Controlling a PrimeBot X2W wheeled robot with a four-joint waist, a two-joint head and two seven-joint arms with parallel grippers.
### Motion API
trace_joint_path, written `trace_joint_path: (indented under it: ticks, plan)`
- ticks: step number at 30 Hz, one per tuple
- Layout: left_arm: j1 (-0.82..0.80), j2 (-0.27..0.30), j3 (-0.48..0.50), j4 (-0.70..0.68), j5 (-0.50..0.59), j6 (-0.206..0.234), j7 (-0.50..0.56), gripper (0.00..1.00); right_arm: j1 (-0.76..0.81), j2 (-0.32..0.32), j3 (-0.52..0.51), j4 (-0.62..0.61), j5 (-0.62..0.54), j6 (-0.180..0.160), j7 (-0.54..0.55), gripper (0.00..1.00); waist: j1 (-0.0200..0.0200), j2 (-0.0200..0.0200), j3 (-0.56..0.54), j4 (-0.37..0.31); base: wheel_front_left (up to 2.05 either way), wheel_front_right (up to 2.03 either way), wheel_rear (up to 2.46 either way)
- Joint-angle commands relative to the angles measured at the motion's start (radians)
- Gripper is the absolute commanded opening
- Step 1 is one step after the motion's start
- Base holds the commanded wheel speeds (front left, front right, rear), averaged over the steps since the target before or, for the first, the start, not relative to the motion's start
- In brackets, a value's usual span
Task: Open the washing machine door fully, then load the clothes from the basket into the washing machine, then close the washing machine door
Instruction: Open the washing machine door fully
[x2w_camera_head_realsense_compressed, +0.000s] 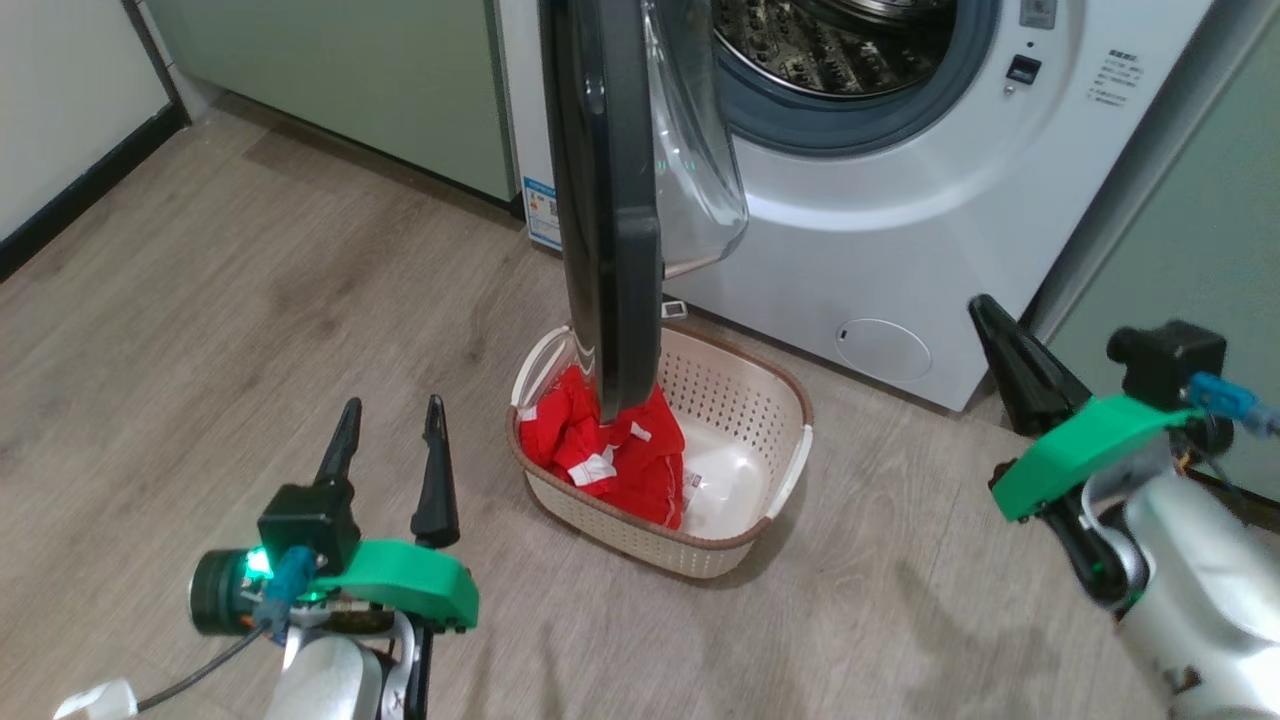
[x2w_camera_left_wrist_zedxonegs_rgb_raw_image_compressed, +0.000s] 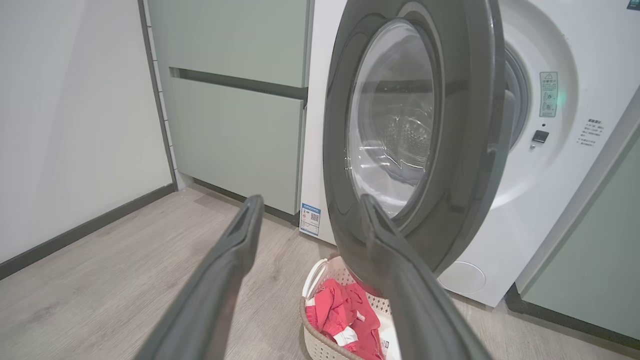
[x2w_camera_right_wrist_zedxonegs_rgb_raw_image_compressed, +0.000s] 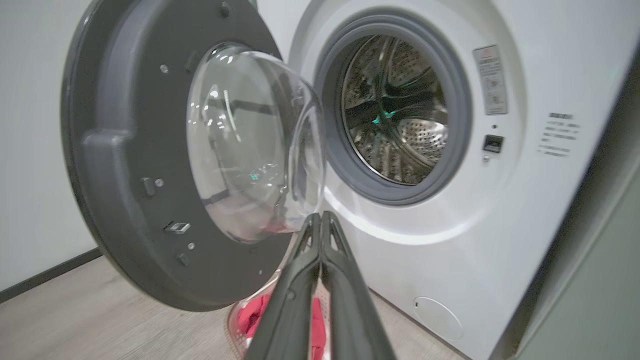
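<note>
Clothes (x2w_camera_head_realsense_compressed: 610, 455) in basket (x2w_camera_head_realsense_compressed: 790, 400) look soft, light, floppy, so prob. best pinched at a bunched top fold; left gripper (x2w_camera_head_realsense_compressed: 392, 405) spread & empty, right gripper (x2w_camera_right_wrist_zedxonegs_rgb_raw_image_compressed: 319, 220) fingers pressed together, nothing held.

Long dark fingers (x2w_camera_head_realsense_compressed: 436, 470), green wrist brackets (x2w_camera_head_realsense_compressed: 410, 585), silvery forearms (x2w_camera_head_realsense_compressed: 1200, 570), blue-plugged cables (x2w_camera_head_realsense_compressed: 1218, 392)
</note>
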Motion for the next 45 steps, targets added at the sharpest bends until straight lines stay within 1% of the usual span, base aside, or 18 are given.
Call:
trace_joint_path:
  ticks: [1,4,6,9,10,12,15,16,17,19,28,45]
  plan:
    - [-0.046,0.006,0.031,-0.027,0.009,-0.002,-0.01,1.0,0.022,0.023,-0.039,-0.012,-0.04,0.0,-0.014,0.0,0.0,0.0,-0.003,-0.004,0.0,0.0,0.0]
    - [-0.041,0.006,0.024,-0.016,0.016,-0.007,-0.01,1.0,0.083,0.112,-0.18,-0.031,-0.131,0.0,-0.017,0.0,0.0,0.0,-0.008,-0.003,0.0,0.0,0.0]
    - [-0.038,0.006,0.02,-0.014,0.019,-0.009,-0.01,1.0,0.137,0.171,-0.265,-0.073,-0.203,0.0,-0.017,0.0,0.0,0.0,-0.01,0.0,0.0,0.0,0.0]
    - [-0.03,0.006,0.011,-0.009,0.022,-0.014,-0.01,1.0,0.219,0.258,-0.362,-0.142,-0.29,0.0,-0.017,0.0,0.0,0.0,-0.013,0.002,0.0,0.0,0.0]
    - [-0.026,0.006,0.004,-0.006,0.029,-0.02,-0.01,1.0,0.264,0.293,-0.404,-0.178,-0.345,0.0,-0.017,0.0,0.0,0.0,-0.016,0.003,0.0,0.0,0.0]
    - [-0.022,0.006,0.003,-0.004,0.031,-0.023,-0.01,1.0,0.297,0.321,-0.441,-0.201,-0.373,0.0,-0.017,0.0,0.0,0.0,-0.019,0.001,0.0,0.0,0.0]
    - [-0.016,0.006,0.003,0.0,0.036,-0.028,-0.01,1.0,0.324,0.342,-0.465,-0.219,-0.409,0.0,-0.017,0.0,0.0,0.0,-0.023,-0.004,0.0,0.0,0.0]
    - [-0.013,0.006,0.003,0.003,0.034,-0.03,-0.01,1.0,0.329,0.346,-0.471,-0.228,-0.423,0.0,-0.017,0.53,0.0,0.0,-0.024,-0.006,0.0,0.0,0.0]
    - [-0.011,0.006,0.003,0.005,0.031,-0.031,-0.01,1.0,0.333,0.35,-0.477,-0.236,-0.428,0.0,-0.017,0.99,0.0,0.0,-0.025,-0.007,0.0,0.0,0.0]
    - [-0.008,0.006,0.004,0.005,0.019,-0.038,-0.01,1.0,0.339,0.355,-0.472,-0.233,-0.421,0.0,-0.017,1.0,0.0,0.0,-0.027,-0.008,0.0,0.0,0.0]
    - [-0.008,0.006,-0.003,0.002,0.042,-0.049,-0.01,1.0,0.342,0.361,-0.481,-0.235,-0.388,0.0,-0.017,1.0,0.0,0.0,-0.025,0.003,0.0,0.0,0.0]
    - [-0.007,0.006,-0.008,-0.004,0.047,-0.035,-0.01,1.0,0.336,0.361,-0.466,-0.235,-0.396,0.0,-0.017,1.0,0.0,0.0,-0.021,-0.005,0.0,0.0,0.0]
